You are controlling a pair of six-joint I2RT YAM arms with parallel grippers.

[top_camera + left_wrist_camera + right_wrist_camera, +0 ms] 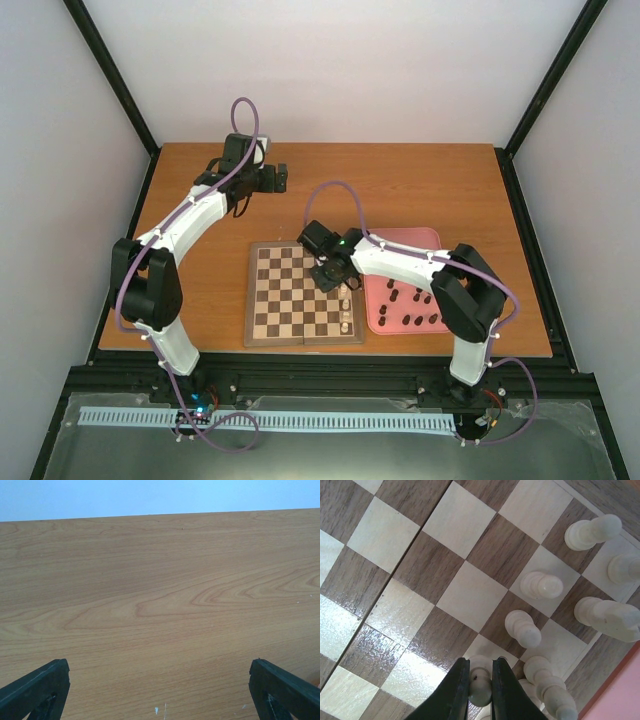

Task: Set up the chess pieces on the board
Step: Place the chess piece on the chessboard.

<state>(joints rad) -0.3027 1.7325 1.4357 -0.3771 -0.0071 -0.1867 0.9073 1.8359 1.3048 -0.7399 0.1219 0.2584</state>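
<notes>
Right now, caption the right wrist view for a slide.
Right gripper shut on a cream piece over the board.

My overhead feed shows even, bright light and soft shadows. On my right wrist feed, glare whitens the board [385,630] squares at lower left, and the fingers [454,690] blur slightly.

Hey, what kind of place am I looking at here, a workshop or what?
Likely a robotics lab test cell: a wooden table boxed in by white panels and black frame posts, two robot arms bolted at its near edge, and a chessboard with cream pieces as the exercise.
</notes>
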